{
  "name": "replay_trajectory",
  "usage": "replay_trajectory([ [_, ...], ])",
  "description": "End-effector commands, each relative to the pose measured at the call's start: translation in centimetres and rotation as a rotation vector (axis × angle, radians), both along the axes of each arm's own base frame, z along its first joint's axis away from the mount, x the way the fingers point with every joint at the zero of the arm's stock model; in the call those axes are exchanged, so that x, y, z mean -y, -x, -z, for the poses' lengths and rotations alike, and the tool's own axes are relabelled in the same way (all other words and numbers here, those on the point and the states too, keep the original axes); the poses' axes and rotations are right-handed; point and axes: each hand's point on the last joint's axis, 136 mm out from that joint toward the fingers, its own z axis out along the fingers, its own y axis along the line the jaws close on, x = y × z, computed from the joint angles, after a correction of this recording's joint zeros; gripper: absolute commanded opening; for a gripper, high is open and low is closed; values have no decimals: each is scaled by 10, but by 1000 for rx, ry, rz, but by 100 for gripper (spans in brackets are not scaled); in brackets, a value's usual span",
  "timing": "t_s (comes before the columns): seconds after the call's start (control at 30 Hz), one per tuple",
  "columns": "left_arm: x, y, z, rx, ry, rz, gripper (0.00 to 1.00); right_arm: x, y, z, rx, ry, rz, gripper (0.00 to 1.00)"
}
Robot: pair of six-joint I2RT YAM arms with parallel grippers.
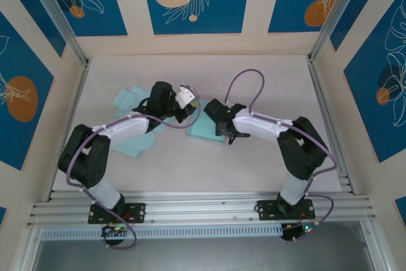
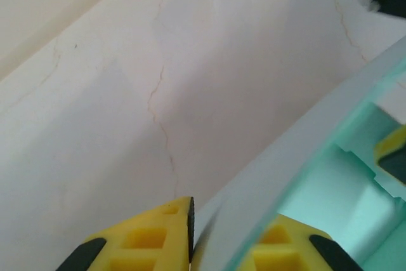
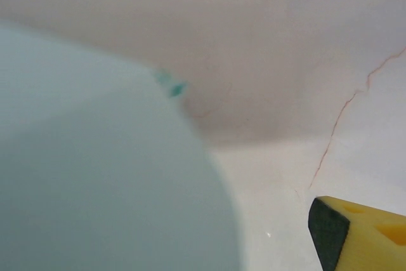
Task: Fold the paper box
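The teal paper box [image 1: 204, 132] lies partly folded at mid-table between the two arms. My left gripper [image 1: 189, 113] is at its left edge. In the left wrist view the yellow fingers [image 2: 155, 240] stand close together with a pale wall of the paper box [image 2: 298, 150] pinched between them; the far finger shows behind the wall. My right gripper [image 1: 223, 130] sits over the box's right side. In the right wrist view one yellow finger [image 3: 358, 233] stands far out at the lower right, and a blurred pale panel of the box [image 3: 95, 169] hides the other. The jaws are wide apart.
Several flat teal paper sheets [image 1: 130, 100] lie at the left of the table, some under the left forearm [image 1: 136, 144]. The white tabletop [image 1: 254, 80] has thin cracks. Wooden walls and aluminium posts [image 1: 330, 23] enclose the workspace.
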Motion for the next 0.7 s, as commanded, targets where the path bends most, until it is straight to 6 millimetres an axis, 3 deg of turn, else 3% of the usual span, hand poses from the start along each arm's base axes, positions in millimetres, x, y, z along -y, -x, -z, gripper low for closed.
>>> replay_trajectory([
  [0.0,7,-15,-19,85,14,-12,16,-20,14,-24,12,-89,-182,89],
  [0.17,9,-14,-23,74,21,-1,8,-5,17,-27,21,-171,-170,90],
  [0.27,10,-18,-25,51,13,-6,1,-3,18,-20,-6,-253,-169,90],
  [0.37,11,-17,-30,27,19,-11,0,-2,20,-11,-37,-289,-172,91],
  [0.5,9,-17,-37,-53,-15,-41,0,-18,25,-1,-112,-348,-220,90],
  [0.67,8,-9,-28,-163,-91,-55,0,-33,28,6,-169,-336,-244,89],
])
